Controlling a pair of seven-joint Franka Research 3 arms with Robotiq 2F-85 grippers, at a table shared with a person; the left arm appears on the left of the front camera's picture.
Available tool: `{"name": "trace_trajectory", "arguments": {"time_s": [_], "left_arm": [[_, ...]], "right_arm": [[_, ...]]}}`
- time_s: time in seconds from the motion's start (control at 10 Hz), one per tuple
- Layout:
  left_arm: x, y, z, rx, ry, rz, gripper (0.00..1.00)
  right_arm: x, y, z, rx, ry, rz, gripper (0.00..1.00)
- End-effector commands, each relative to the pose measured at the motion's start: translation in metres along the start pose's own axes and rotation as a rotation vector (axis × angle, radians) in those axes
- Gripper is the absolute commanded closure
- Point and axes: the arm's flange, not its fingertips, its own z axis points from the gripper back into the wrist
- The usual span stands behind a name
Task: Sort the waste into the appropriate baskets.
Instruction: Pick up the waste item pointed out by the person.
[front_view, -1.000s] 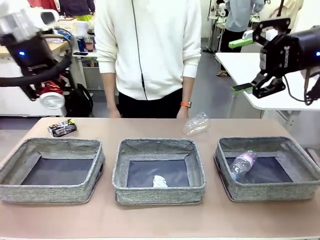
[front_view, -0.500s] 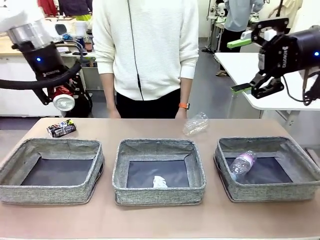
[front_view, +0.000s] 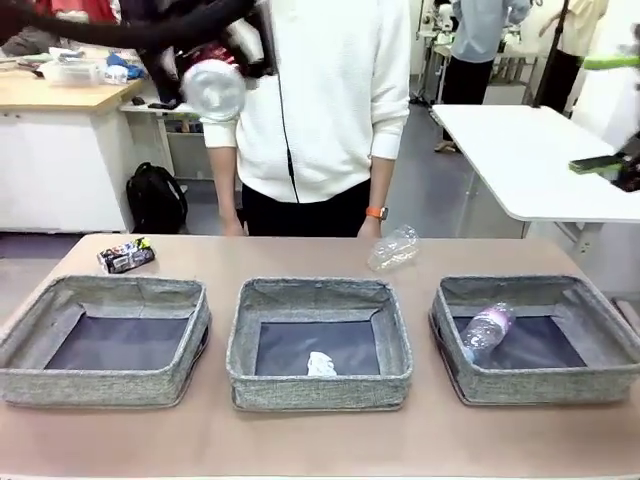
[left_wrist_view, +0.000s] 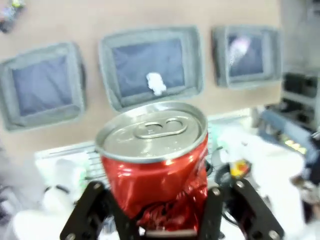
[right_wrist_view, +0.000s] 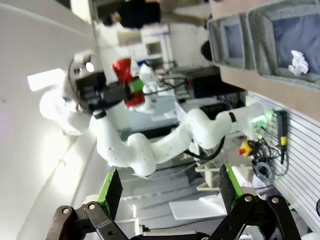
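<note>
High above the table's left half, my left gripper (front_view: 215, 75) is shut on the red drink can (front_view: 213, 88); the left wrist view shows the dented can (left_wrist_view: 155, 165) clamped between both fingers. My right gripper (front_view: 605, 112) stands open and empty at the picture's right edge, its green pads (right_wrist_view: 112, 192) wide apart. Three grey baskets sit in a row: left (front_view: 100, 385), middle (front_view: 318, 392), right (front_view: 540, 387). The paper ball (front_view: 320, 364) lies in the middle one, the small pink-labelled bottle (front_view: 487, 328) in the right one. The crushed clear bottle (front_view: 392, 248) and dark can (front_view: 125, 256) lie on the table behind them.
A person in a white sweater (front_view: 310, 100) stands at the far edge, hands hanging near the tabletop. A white table (front_view: 520, 150) stands at the back right. Bare wood runs in front of the baskets.
My left arm has swung up and to the right with the red can, from beside the left edge to in front of the person. The right gripper has drifted right, toward the picture's edge.
</note>
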Motion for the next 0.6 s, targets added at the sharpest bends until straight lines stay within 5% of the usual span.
{"name": "trace_trajectory", "arguments": {"time_s": [0.0,0.1,0.5], "left_arm": [[0.029,-0.026,0.023,0.116,0.034,-0.003,1.0],[0.026,-0.039,0.03,0.143,0.087,-0.012,1.0],[0.027,-0.071,0.049,0.19,0.051,-0.005,1.0]], "right_arm": [[0.0,-0.024,0.018,0.035,-0.085,-0.011,0.0],[0.0,0.0,0.0,0.0,0.0,0.0,0.0],[0.0,0.0,0.0,0.0,0.0,0.0,0.0]]}}
